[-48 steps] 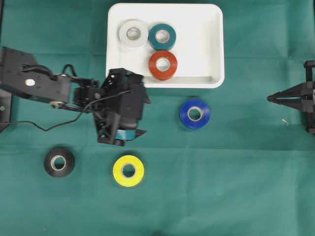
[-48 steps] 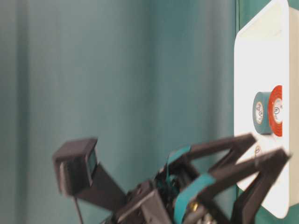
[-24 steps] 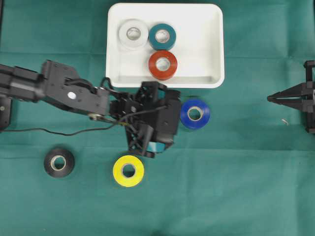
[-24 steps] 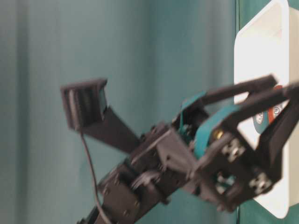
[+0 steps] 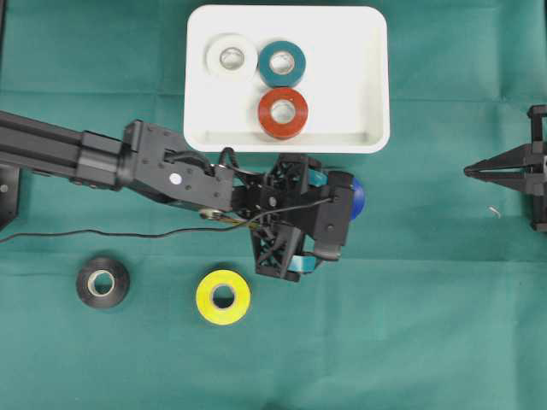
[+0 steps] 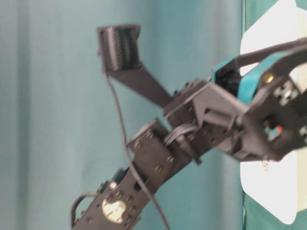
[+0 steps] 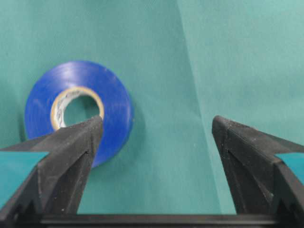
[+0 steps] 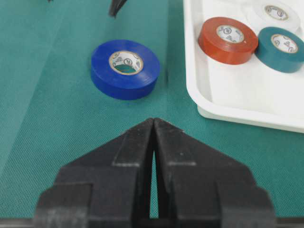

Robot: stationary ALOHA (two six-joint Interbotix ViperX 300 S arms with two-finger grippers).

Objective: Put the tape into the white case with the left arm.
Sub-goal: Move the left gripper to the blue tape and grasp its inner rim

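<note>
The blue tape (image 5: 357, 197) lies flat on the green cloth just below the white case (image 5: 350, 85). It is mostly covered by my left arm's wrist in the overhead view. My left gripper (image 5: 332, 224), with teal bands, is open and empty above the cloth. In the left wrist view the blue tape (image 7: 78, 111) sits at the left finger (image 7: 71, 152), mostly outside the gap of the gripper (image 7: 156, 126). My right gripper (image 5: 470, 172) is shut and empty at the right edge. The right wrist view shows it (image 8: 153, 121) facing the blue tape (image 8: 125, 69).
The case holds a white tape (image 5: 231, 58), a teal tape (image 5: 282, 62) and a red tape (image 5: 284, 112). A yellow tape (image 5: 223, 296) and a black tape (image 5: 102, 283) lie on the cloth at the lower left. The case rim (image 8: 228, 114) is close to the blue tape.
My left arm has swung right, from near the case's lower left corner to over the blue tape, gripper open throughout. The right arm and all tapes have not moved.
</note>
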